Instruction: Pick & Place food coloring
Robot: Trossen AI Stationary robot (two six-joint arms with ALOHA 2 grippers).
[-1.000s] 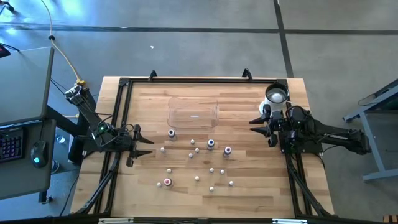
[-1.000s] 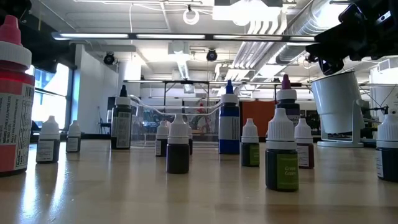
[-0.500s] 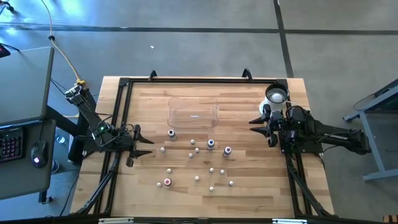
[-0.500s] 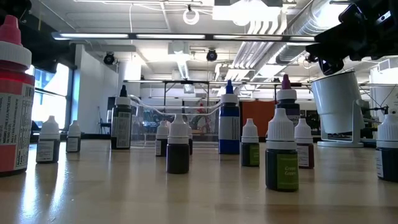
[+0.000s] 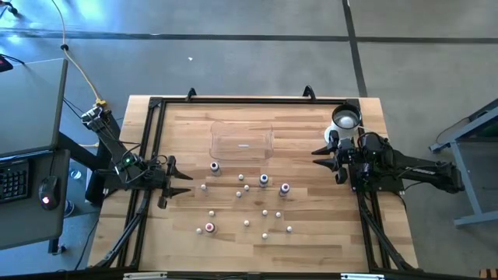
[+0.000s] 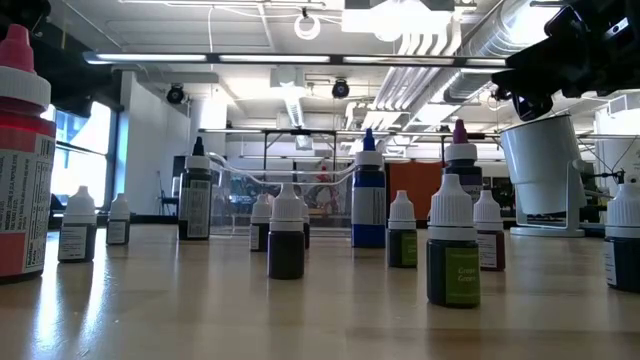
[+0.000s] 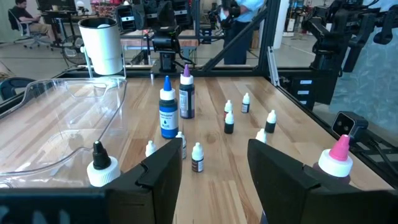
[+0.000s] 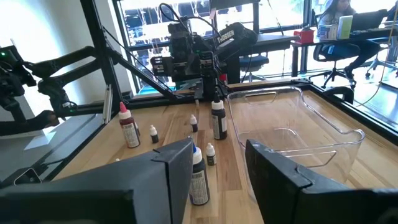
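Several small food coloring bottles stand upright on their bases in the middle of the wooden table [image 5: 311,233]. Among them are a blue one [image 5: 264,180] [image 7: 166,114], a purple-capped one [image 5: 285,188] [image 6: 461,160], a red one [image 5: 208,228] [image 6: 20,160] and a black-capped one [image 5: 215,166] [image 8: 218,119]. My left gripper [image 5: 180,180] [image 7: 214,180] hovers open at the table's left side, level and pointing toward the bottles. My right gripper [image 5: 325,162] [image 8: 217,174] hovers open at the right side, facing them. Nothing is between either pair of fingers.
A clear shallow plastic tray [image 5: 241,141] [image 8: 292,130] lies on the far middle of the table. A white cup-like object [image 5: 345,119] [image 6: 545,165] stands at the far right, just beyond my right gripper. A black frame [image 5: 156,124] runs along the table's edges.
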